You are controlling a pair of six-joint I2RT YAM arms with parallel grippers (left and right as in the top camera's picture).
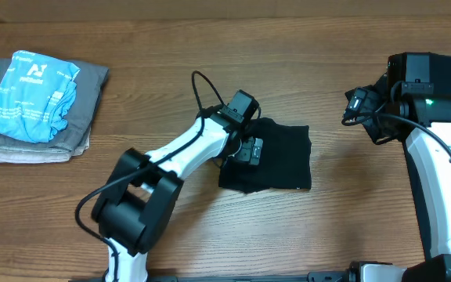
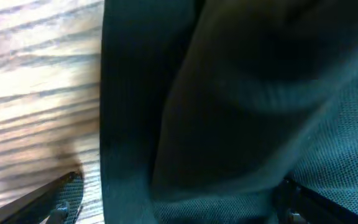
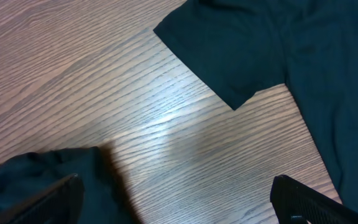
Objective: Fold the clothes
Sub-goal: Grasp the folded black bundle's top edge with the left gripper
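Note:
A black T-shirt lies folded into a rough square at the table's middle. My left gripper is open and low over its left edge. In the left wrist view the black fabric fills the frame between the spread fingers, with its edge on the wood at left. My right gripper is open and empty, held back at the right, apart from the folded shirt. The right wrist view shows bare wood between its fingers, a black sleeve and shirt body at the upper right, and more black fabric at the lower left.
A stack of folded clothes sits at the far left: a light blue printed shirt on top of grey garments. The wooden table shows bare between the stack, the black shirt and the right arm.

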